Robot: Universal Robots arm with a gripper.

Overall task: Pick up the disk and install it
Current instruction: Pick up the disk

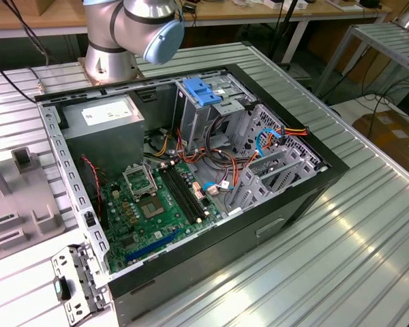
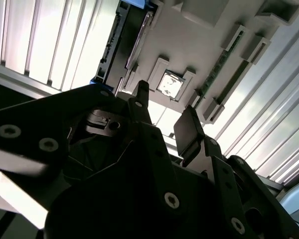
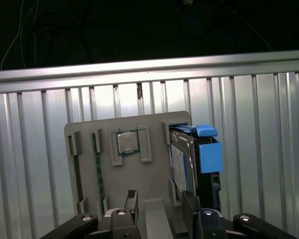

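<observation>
The disk (image 3: 190, 155) stands on edge in a slot at one end of a grey holder plate (image 3: 89, 129). It is a dark drive with blue side rails and a pale label face. My gripper (image 3: 160, 200) hovers over the plate, open, with nothing between its fingers (image 3: 132, 199). One fingertip is close beside the disk's edge, apart from it. In the second wrist view the disk (image 2: 129, 40) lies beyond the open gripper (image 2: 164, 102). In the exterior view the open computer case (image 1: 293, 204) holds a metal drive cage (image 1: 211, 122).
A processor chip (image 3: 127, 142) and memory sticks (image 3: 77, 169) sit in other slots of the holder. The case holds a grey power-supply box (image 1: 105, 119), a motherboard (image 1: 150, 204), loose cables (image 1: 225, 146) and a light-blue latch (image 1: 201, 92). The arm's base (image 1: 112, 58) stands behind the case.
</observation>
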